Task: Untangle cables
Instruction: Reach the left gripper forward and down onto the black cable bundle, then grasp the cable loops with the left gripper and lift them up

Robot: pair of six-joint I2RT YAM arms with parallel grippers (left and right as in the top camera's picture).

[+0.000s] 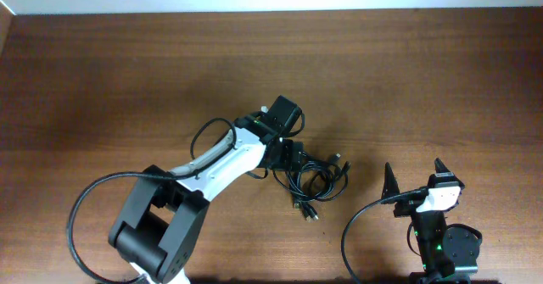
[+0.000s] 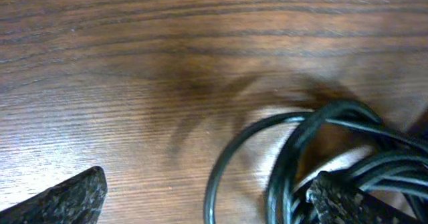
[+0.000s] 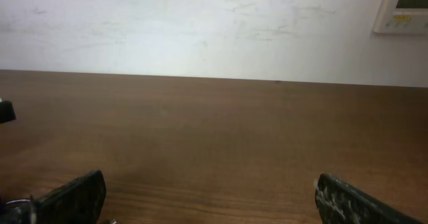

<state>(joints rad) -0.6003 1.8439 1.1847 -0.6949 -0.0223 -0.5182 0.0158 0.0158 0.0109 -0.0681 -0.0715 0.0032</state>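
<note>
Two grippers: left gripper [image 2: 204,198], right gripper [image 1: 414,170]. One tangle of cables [image 1: 316,180], centre frame, strand count unclear. One table [image 1: 102,72].

Dark brown wood-grain table [image 1: 102,72] runs nearly edge to edge in the overhead view. Behind it, a white wall [image 3: 200,23], faintly scuffed, w/ a small white panel [image 3: 404,7] mounted top rt. Soft, even light; mild sheen on the tabletop.

Open table [image 1: 424,80] right of the cables [image 1: 319,179] (left gripper [image 1: 290,160] at their left edge).
</note>
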